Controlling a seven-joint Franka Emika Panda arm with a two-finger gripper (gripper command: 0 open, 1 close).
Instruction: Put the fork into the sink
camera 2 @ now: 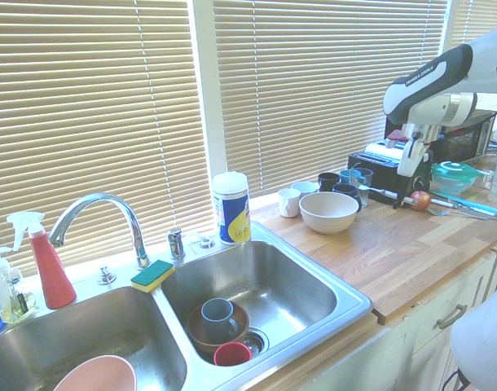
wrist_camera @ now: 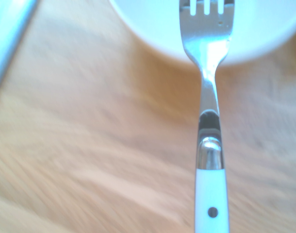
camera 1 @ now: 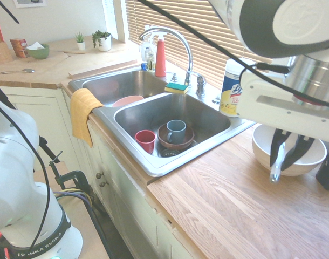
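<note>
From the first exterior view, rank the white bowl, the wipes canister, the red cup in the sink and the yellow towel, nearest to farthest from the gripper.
1. White bowl, right behind the gripper.
2. Wipes canister, by the sink's back corner.
3. Red cup, in the near basin.
4. Yellow towel, draped over the sink's far front edge.

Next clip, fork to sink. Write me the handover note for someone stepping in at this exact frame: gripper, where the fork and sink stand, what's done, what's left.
Gripper: shut on the fork, which hangs roughly level above the wooden counter, just in front of the white bowl.
Sink: off to the side across the counter. The nearer basin holds a red cup and a grey mug in a brown bowl.
Done: fork picked up and clear of the counter.
Left: carry it over to the sink, lower it into a basin and let go, probably clear of the dishes.
</note>
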